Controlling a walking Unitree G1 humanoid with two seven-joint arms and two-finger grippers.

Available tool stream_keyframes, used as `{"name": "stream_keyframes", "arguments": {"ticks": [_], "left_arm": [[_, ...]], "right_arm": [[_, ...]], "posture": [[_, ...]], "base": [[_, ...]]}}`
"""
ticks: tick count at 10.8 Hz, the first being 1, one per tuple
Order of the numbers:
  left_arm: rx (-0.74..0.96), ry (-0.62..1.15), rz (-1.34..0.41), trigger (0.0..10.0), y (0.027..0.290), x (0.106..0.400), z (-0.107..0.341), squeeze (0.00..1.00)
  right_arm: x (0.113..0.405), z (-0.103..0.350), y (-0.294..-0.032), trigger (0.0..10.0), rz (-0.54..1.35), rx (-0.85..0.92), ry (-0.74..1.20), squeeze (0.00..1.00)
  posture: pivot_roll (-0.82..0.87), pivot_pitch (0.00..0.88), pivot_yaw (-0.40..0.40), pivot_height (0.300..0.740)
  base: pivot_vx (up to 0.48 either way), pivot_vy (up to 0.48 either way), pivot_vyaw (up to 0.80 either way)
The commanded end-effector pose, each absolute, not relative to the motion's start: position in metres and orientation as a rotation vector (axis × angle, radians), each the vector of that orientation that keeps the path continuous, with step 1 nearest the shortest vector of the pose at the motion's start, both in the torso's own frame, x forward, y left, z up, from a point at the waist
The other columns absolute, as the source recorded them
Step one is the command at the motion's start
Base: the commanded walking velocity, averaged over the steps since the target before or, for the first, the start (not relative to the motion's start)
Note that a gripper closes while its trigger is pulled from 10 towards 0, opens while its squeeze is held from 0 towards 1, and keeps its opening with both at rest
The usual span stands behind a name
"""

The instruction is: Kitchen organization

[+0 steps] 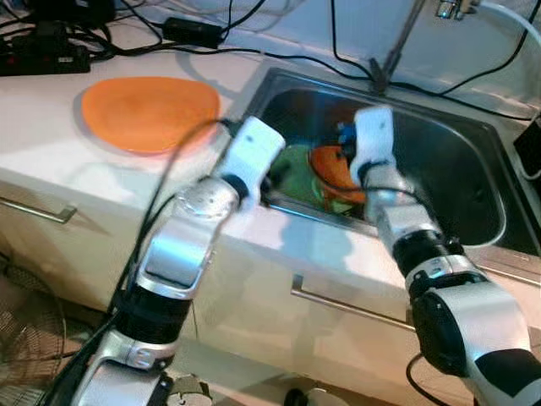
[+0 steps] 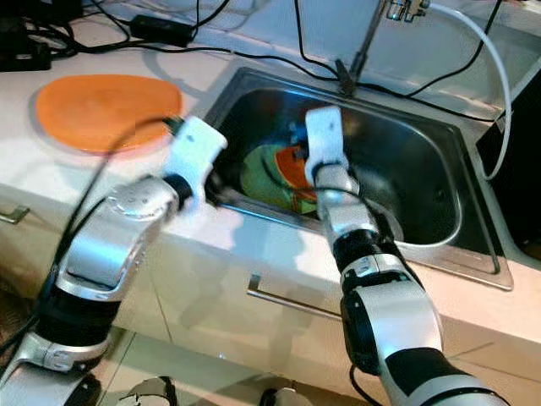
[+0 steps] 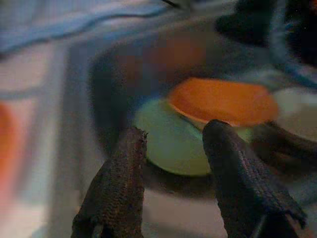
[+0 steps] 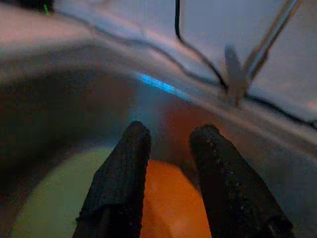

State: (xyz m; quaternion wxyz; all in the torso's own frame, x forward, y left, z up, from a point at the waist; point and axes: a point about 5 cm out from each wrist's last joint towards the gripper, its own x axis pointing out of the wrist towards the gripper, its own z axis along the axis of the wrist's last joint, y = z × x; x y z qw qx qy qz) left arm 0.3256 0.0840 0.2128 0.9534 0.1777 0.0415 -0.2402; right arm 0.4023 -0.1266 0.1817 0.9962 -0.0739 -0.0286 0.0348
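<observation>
A flat orange plate [image 1: 149, 112] already lies on the pale tabletop [image 1: 51, 127], about midway between its front and back edges and close to the steel sink [image 1: 461, 169] sunk into the tabletop beside it. That plate looks like the finished part of the tidying. Left inside the sink, near its front wall, are a light green round plate [image 3: 171, 144] and a smaller orange dish [image 3: 223, 101] lying partly on top of it.

Both arms reach over the sink's front rim. The left pincer [image 3: 173, 144] is open, its two black fingers spread above the green plate and holding nothing. The right pincer [image 4: 170, 136] is also open and empty, hovering just above the orange dish. Neither piece appears lifted yet, so most of the clearing seems left to do.

From the head camera, the white wrist housings hide both sets of fingertips and much of the dishes. Both wrist views are blurred and dim. A pale shape at the edge of the left wrist view cannot be identified. Black cables [image 1: 279, 55] trail along the tabletop's back edge behind the sink.
</observation>
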Motion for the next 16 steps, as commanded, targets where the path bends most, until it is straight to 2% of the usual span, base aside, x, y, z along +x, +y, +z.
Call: {"name": "stream_keyframes", "arguments": {"ticks": [1, 2, 5, 8, 10, 12, 16], "left_arm": [[0.386, 0.009, -0.42, 10.0, 0.088, 0.331, 0.223, 0.0], [0.425, -0.024, -0.373, 10.0, 0.092, 0.334, 0.224, 0.0], [0.712, -0.084, -0.26, 10.0, 0.113, 0.338, 0.225, 0.0], [0.938, -0.056, -0.185, 10.0, 0.137, 0.34, 0.219, 0.0], [1.133, 0.043, -0.175, 10.0, 0.155, 0.337, 0.211, 0.0], [1.218, 0.112, -0.139, 10.0, 0.17, 0.337, 0.21, 0.0], [1.307, 0.184, -0.129, 10.0, 0.18, 0.339, 0.204, 0.0]], "right_arm": [[0.401, 0.199, -0.126, 10.0, 0.078, -0.057, -0.138, 0.0], [0.397, 0.209, -0.121, 10.0, 0.099, 0.011, -0.173, 0.0], [0.374, 0.205, -0.11, 10.0, 0.139, 0.178, -0.146, 0.0], [0.352, 0.18, -0.102, 10.0, 0.151, 0.243, -0.029, 0.0], [0.346, 0.173, -0.096, 10.0, 0.169, 0.256, 0.024, 0.0], [0.344, 0.173, -0.095, 10.0, 0.174, 0.259, 0.037, 0.0], [0.342, 0.174, -0.092, 10.0, 0.18, 0.263, 0.048, 0.0]], "posture": [[0.08, 0.089, -0.15, 0.74], [0.07, 0.088, -0.151, 0.74], [0.06, 0.085, -0.151, 0.74], [0.07, 0.075, -0.152, 0.74], [0.08, 0.066, -0.154, 0.74], [0.08, 0.062, -0.157, 0.74], [0.08, 0.059, -0.155, 0.74]], "base": [[0.0, 0.0, 0.0], [0.0, 0.0, 0.0], [0.0, 0.0, 0.0], [0.0, 0.0, 0.0], [0.0, 0.0, 0.0], [0.0, 0.0, 0.0], [0.0, 0.0, 0.0]]}}
